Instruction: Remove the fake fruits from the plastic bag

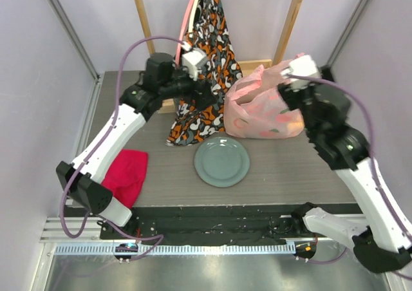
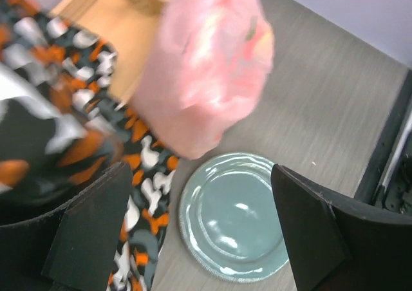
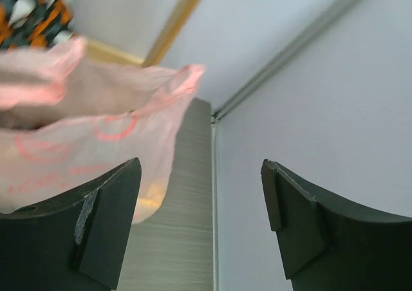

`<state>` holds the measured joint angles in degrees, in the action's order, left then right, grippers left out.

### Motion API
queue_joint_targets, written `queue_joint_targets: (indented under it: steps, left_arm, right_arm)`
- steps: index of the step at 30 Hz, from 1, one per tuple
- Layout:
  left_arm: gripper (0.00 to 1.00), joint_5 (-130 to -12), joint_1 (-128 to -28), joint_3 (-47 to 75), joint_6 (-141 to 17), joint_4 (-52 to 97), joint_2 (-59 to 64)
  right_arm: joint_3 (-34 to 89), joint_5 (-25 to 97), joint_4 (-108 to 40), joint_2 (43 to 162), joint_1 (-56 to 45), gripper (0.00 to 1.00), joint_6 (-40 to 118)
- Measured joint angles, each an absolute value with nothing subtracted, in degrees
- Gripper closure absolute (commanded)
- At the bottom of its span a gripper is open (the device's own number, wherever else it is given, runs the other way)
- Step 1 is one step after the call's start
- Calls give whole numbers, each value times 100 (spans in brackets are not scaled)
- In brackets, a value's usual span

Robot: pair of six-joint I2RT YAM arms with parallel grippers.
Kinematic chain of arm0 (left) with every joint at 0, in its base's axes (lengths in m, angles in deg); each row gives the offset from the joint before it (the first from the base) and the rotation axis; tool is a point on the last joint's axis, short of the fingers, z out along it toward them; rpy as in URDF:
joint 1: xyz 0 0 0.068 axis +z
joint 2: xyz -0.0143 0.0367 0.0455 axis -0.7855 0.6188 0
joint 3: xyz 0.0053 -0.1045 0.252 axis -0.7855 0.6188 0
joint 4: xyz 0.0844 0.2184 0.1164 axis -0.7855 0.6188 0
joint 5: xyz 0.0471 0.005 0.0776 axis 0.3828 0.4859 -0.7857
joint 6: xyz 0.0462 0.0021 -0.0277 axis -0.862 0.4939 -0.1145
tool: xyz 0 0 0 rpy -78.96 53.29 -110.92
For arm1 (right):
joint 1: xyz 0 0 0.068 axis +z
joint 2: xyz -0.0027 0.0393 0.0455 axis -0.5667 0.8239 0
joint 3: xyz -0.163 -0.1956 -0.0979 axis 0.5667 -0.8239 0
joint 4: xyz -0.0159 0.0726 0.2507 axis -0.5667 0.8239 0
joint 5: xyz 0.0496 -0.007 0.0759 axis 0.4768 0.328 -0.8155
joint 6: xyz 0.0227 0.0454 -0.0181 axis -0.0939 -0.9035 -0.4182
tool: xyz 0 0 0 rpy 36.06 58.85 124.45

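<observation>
My right gripper (image 3: 200, 168) is wide open with nothing in it, up near the far right corner of the bench (image 1: 283, 175). The pink bag (image 1: 257, 114) sits just beside it, by the far edge. The fruits (image 1: 291, 120) are inside the bag, which has orange and green fruit pictures printed on it. My left gripper (image 2: 199, 172) is wide open and empty too. It hangs over the plate (image 1: 222, 160) in the middle and the spotted cloth (image 1: 206, 65). A red cloth (image 1: 129, 175) lies near the left edge.
</observation>
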<state>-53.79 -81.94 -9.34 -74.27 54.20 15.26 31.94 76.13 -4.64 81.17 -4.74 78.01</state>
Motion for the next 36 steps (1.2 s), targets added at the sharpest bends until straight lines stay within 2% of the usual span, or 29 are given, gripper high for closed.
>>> queue_joint_targets:
  steps: [4, 9, 12, 15, 19, 26, 29, 30, 32, 35, 36]
  left_arm:
    - [5, -5954, -9220, -1314, -7805, 5455, 1880]
    - [5, -7003, -10175, -1577, -8043, 5346, 2298]
    - [5, -7650, -10280, -1585, -8207, 5202, 2466]
    - [5, -8518, -10406, -1585, -8598, 4950, 2584]
    - [5, -9230, -10656, -1587, -9060, 4540, 2739]
    - [6, -9602, -10771, -1848, -9604, 4188, 3242]
    - [6, -9790, -10763, -2090, -9857, 3973, 3587]
    - [6, -9869, -10763, -2180, -9954, 3877, 3725]
    - [11, -9985, -10752, -2339, -10117, 3731, 3976]
    - [22, -10109, -10712, -2715, -10299, 3630, 4455]
    - [30, -10138, -10706, -2820, -10334, 3611, 4599]
  right_arm:
    - [3561, 7659, -890, 8008, -1311, 18, 7250]
    - [4094, 7189, -940, 9169, -2356, 17, 6284]
    - [4300, 6491, -717, 10150, -2828, 17, 5528]
    - [4298, 6131, -427, 10528, -3151, 17, 5152]
    - [4331, 5855, -269, 10591, -3368, 18, 4725]
    - [4475, 5523, -442, 10740, -3595, 19, 4151]
    - [4608, 5344, -518, 11077, -3820, 34, 3973]
    - [4685, 5267, -555, 11245, -3890, 41, 3923]
    - [4807, 5031, -645, 11584, -4026, 47, 3831]
    - [4835, 4629, -702, 11912, -4157, 63, 3731]
    - [4835, 4483, -702, 11957, -4190, 74, 3692]
